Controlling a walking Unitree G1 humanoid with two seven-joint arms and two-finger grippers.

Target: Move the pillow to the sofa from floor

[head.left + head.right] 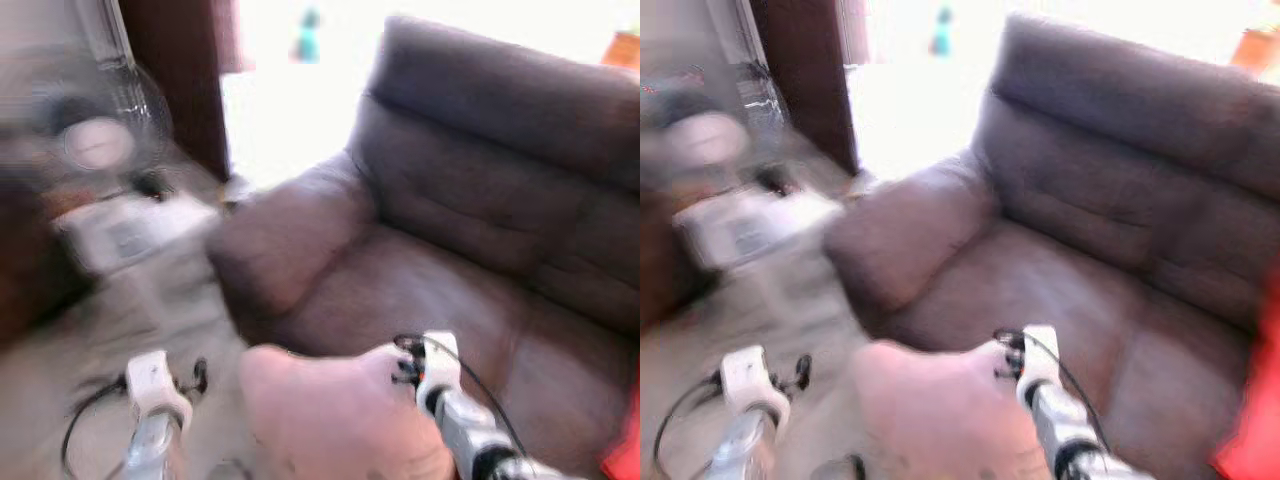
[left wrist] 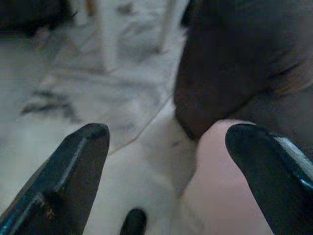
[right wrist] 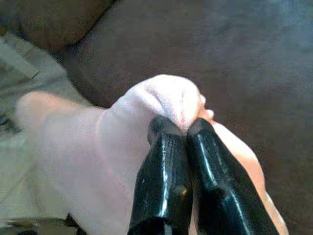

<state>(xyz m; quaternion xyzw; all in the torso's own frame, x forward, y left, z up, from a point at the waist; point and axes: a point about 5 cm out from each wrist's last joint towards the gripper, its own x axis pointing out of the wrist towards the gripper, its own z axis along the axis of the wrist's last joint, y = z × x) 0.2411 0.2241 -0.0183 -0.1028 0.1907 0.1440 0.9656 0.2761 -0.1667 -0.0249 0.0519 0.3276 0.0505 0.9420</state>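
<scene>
**Pillow is up off the floor and almost at the sofa**

The right hand (image 3: 182,128) has its two black fingers pressed together on a bunched-up corner of the pink pillow (image 1: 340,415). The pillow is soft, and it hangs from that pinch at the bottom middle of the head view. It is held up in front of the robot, just before the front edge of the sofa seat.

The left hand (image 2: 166,142) has its fingers spread wide apart. It holds nothing. In its wrist view the pink pillow shows at the lower right, beside the dark sofa arm.

The dark brown sofa (image 1: 470,200) fills the right and middle of the head view. Its seat is bare where the pillow could go. At the upper left of the frame stands a round fan (image 1: 100,140), and below it stands a white table on the pale floor (image 1: 60,370). The pictures are blurry, so the robot may be moving.

How far along? The pick-up part looks done, because the pillow is in the air and not on the floor. What is left is to bring it over the seat, let it down, and open the right hand. The pillow is not yet resting on the sofa.
</scene>
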